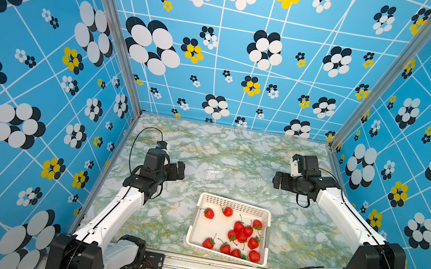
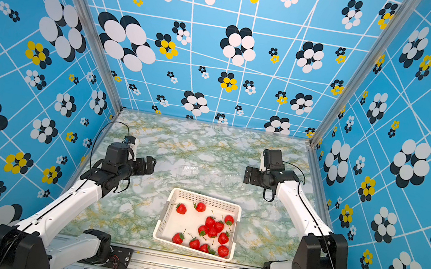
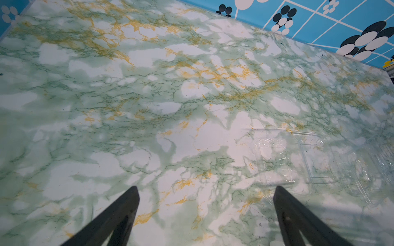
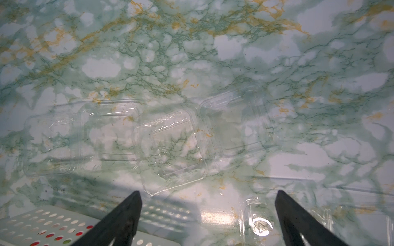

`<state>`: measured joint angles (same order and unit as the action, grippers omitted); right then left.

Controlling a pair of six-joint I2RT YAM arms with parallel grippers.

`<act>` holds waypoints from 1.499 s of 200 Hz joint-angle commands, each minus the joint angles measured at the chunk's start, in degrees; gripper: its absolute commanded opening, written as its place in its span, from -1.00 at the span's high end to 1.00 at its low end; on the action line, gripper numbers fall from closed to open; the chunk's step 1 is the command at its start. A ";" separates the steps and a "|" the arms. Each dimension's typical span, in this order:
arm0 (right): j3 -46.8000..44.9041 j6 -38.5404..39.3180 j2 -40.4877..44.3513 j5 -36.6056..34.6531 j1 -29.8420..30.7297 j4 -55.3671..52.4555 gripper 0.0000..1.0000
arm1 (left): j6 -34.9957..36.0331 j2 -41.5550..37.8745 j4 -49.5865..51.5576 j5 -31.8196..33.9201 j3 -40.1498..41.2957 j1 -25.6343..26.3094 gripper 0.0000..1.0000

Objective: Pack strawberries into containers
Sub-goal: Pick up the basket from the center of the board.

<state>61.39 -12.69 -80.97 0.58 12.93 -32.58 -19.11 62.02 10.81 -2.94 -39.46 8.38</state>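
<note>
Both arms hover, poised! Left end effector (image 1: 180, 169) at nine o'clock of the table (image 1: 207, 142), right end effector (image 1: 277, 180) at three, each spread wide and empty, flanking the clear containers (image 4: 170, 147) lined up mid-table. All the strawberries (image 1: 242, 236) sit in the white basket (image 1: 235, 203) at five o'clock, near the containers, which I'd judge makes for a short carry. Nothing packed yet.

Counter (image 1: 206, 145): pale green-and-white marble print with yellow veining. Basket (image 1: 235, 203), near the counter's front edge: white, perforated in rows; strawberries (image 1: 242, 236) in it glossy red with green caps. Containers (image 4: 170, 149): colourless and clear; walls (image 1: 222, 53): blue, white lines, black-white-yellow dot flowers.
</note>
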 commanded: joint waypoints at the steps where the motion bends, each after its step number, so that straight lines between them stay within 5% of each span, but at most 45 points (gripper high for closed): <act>1: -0.94 -0.58 0.71 -0.58 0.85 -2.05 -0.99 | -1.22 -0.59 0.76 -0.64 1.72 -0.14 -0.99; 75: 0.75 -6.11 2.57 0.71 4.17 -12.85 -0.99 | -6.07 2.84 6.16 6.13 -0.35 1.19 -0.99; 156: -5.71 -12.55 15.07 6.15 10.08 -25.79 -0.88 | -6.84 1.65 9.11 2.31 0.65 1.73 -0.99; 300: -15.33 -20.11 9.44 9.44 20.66 -17.74 -0.43 | -9.17 -1.29 18.24 1.60 -1.08 3.17 -0.99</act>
<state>46.61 -30.26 -70.22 9.58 31.99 -51.79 -26.85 63.18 25.74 -0.47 -39.46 11.29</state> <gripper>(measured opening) 0.722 0.995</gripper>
